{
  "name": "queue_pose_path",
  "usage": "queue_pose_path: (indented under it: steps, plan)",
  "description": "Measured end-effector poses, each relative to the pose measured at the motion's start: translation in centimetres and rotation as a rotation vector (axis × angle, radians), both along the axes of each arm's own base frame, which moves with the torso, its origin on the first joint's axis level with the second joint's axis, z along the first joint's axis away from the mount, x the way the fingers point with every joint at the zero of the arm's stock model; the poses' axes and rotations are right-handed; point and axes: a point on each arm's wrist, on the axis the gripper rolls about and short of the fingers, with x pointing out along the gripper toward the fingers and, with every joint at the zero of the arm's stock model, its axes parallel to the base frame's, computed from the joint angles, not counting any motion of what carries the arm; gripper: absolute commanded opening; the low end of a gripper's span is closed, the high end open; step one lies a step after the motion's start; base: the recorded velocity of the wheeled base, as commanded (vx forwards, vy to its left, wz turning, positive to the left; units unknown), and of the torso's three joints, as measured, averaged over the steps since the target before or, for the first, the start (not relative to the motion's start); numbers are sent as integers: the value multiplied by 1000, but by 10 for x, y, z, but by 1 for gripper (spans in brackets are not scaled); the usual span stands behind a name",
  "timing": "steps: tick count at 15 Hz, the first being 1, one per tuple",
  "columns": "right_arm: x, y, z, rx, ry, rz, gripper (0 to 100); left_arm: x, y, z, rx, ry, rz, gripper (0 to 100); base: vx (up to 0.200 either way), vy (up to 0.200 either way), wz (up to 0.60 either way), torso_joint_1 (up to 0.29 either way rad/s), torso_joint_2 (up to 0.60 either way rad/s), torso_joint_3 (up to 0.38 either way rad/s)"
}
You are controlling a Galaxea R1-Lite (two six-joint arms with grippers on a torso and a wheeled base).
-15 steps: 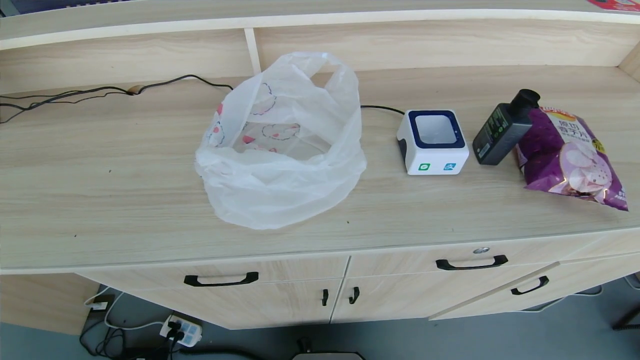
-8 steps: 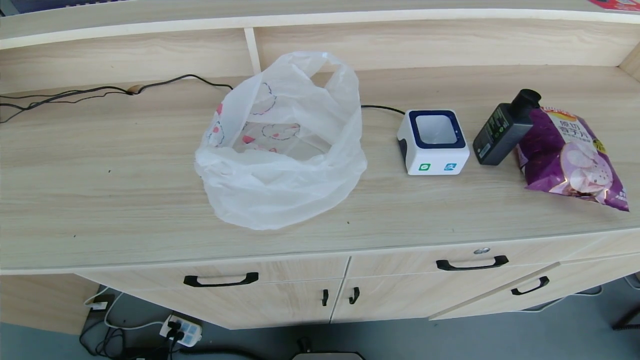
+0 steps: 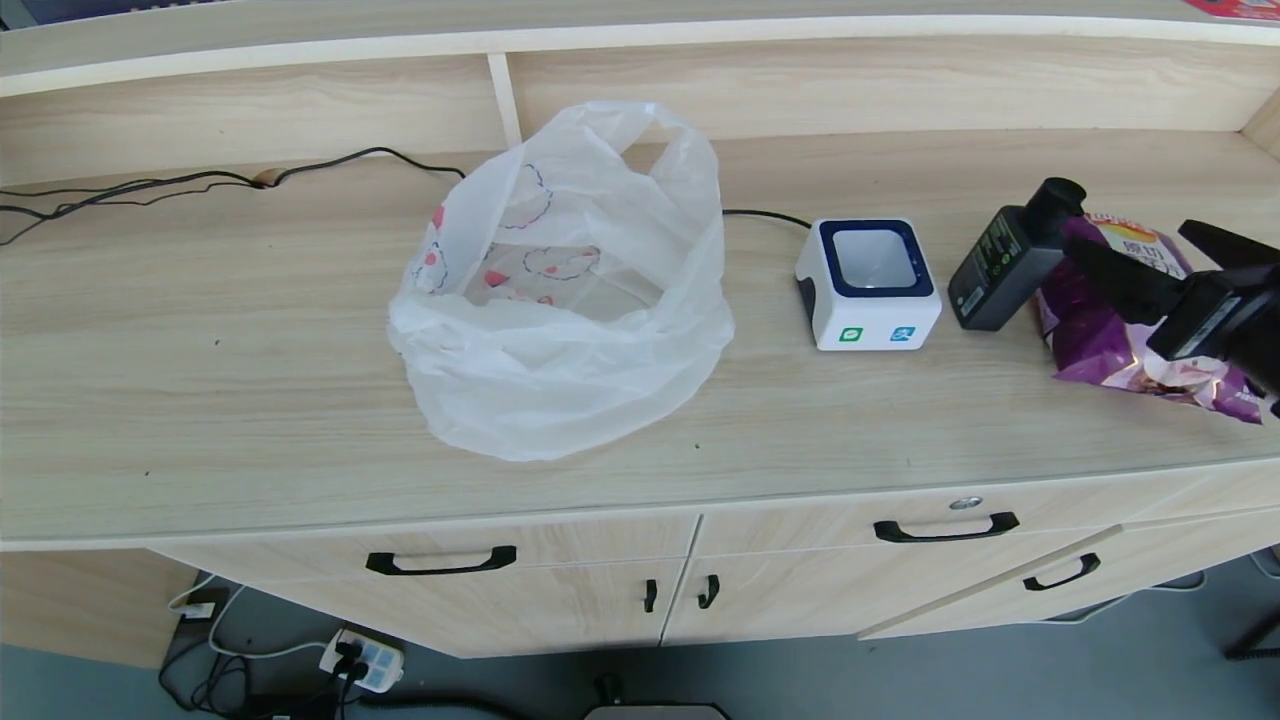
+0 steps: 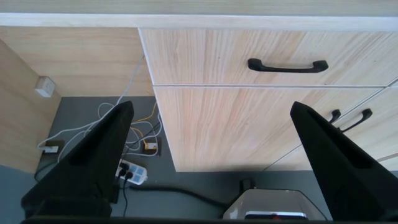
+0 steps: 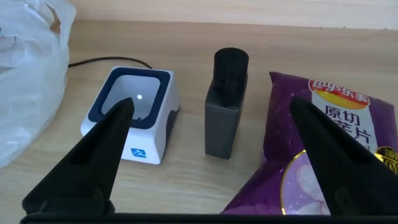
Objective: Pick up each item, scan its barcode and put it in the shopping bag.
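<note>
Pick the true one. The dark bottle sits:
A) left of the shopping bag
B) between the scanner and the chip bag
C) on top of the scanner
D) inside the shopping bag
B: the bottle is on the counter with the scanner on one side and the purple chip bag on the other.

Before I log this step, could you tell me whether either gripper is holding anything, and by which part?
Nothing is held. The right gripper hangs open near the chip bag; the left gripper is open too.
</note>
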Motion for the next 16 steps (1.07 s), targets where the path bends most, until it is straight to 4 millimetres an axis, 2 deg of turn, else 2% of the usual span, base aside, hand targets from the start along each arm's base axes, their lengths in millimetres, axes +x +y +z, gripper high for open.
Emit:
queue_pose_path:
  steps: [5, 9, 16]
  plan:
    - [15, 5, -21, -8, 78, 15, 100, 0, 0, 0, 0, 0, -1, 100, 0, 0, 0, 0, 0, 0]
    - [31, 6, -22, -8, 50, 15, 100, 0, 0, 0, 0, 0, -1, 100, 0, 0, 0, 0, 0, 0]
    - [62, 7, -38, 1, 30, 12, 100, 0, 0, 0, 0, 0, -1, 100, 0, 0, 0, 0, 0, 0]
